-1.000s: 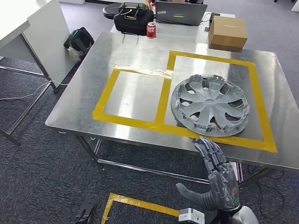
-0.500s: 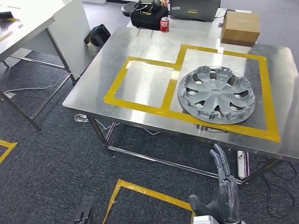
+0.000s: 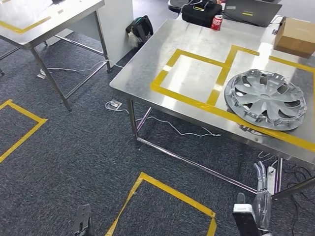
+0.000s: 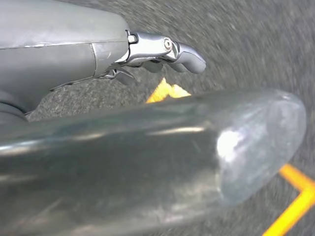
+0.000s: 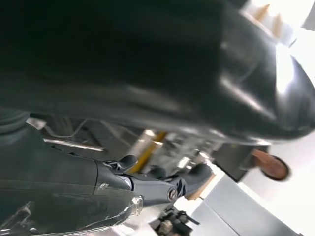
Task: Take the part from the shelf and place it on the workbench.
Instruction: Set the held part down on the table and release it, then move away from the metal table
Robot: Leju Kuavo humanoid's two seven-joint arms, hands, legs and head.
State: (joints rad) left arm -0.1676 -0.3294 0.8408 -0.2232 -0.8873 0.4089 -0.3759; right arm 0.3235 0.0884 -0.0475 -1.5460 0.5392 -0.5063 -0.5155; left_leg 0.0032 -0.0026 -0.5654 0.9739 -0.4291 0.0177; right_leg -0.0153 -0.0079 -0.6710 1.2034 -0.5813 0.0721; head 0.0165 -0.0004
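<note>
Judging from the workbench, where the part already lies flat inside the yellow tape outline, the placing looks done, with the right hand hanging empty, fingers straight, and the left hand likewise empty.

A silver hubcap lies flat on the steel surface, inside the larger of two yellow-taped rectangles, its near rim touching the yellow tape. Toward the far edge stand a red can, a black bag, a laptop and a cardboard box. Low at the right, the right hand hangs below the surface's near edge, fingers straight and holding nothing. Yellow tape outlines mark the grey carpet.
</note>
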